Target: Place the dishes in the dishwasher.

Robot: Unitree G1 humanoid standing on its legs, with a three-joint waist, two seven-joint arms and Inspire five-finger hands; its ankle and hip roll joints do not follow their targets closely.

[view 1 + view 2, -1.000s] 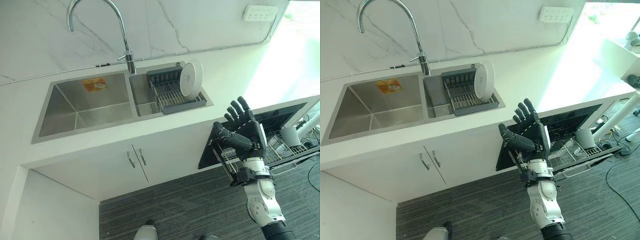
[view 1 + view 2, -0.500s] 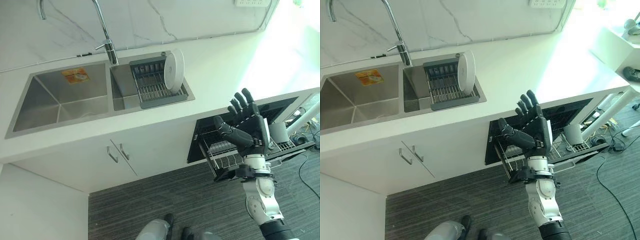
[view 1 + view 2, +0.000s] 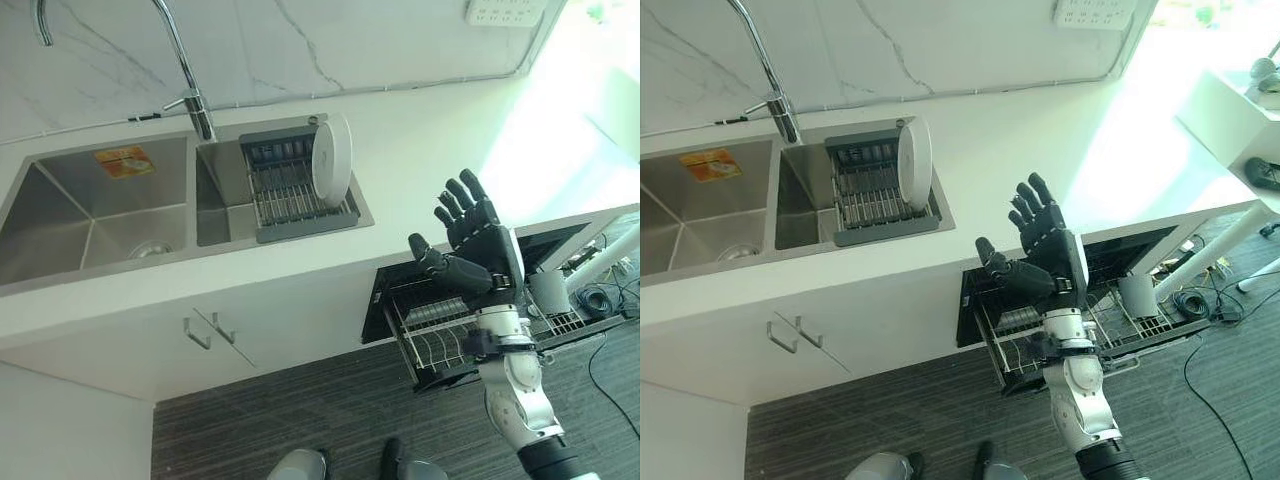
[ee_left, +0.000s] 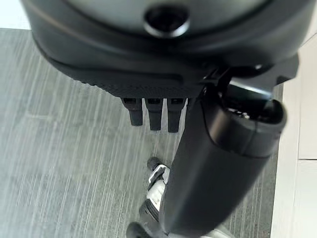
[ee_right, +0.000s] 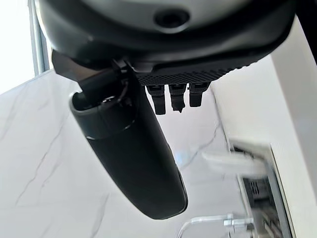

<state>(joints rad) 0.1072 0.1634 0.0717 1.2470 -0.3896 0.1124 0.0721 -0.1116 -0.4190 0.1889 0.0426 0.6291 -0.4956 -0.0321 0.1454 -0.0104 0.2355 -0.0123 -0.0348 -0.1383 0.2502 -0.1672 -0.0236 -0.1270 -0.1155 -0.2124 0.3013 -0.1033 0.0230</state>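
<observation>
Here, going left to right, a shiny steel double sink (image 3: 95, 215) sits in the white counter (image 3: 420, 170). A round white plate (image 3: 333, 160) stands on edge in the dark drying rack (image 3: 290, 195). The right hand (image 3: 478, 245) is up, fingers spread wide, holding nothing, above the dishwasher's pulled-out wire rack (image 3: 435, 335). The left hand (image 4: 163, 74) hangs over the grey floor (image 4: 59, 148), fingers straight.

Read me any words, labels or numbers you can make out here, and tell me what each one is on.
Orange sticker on the back wall of the left sink basin: print too small and blurred to read.
White socket strip on the marble wall: no legible markings.
White plate in the drying rack: no text.
</observation>
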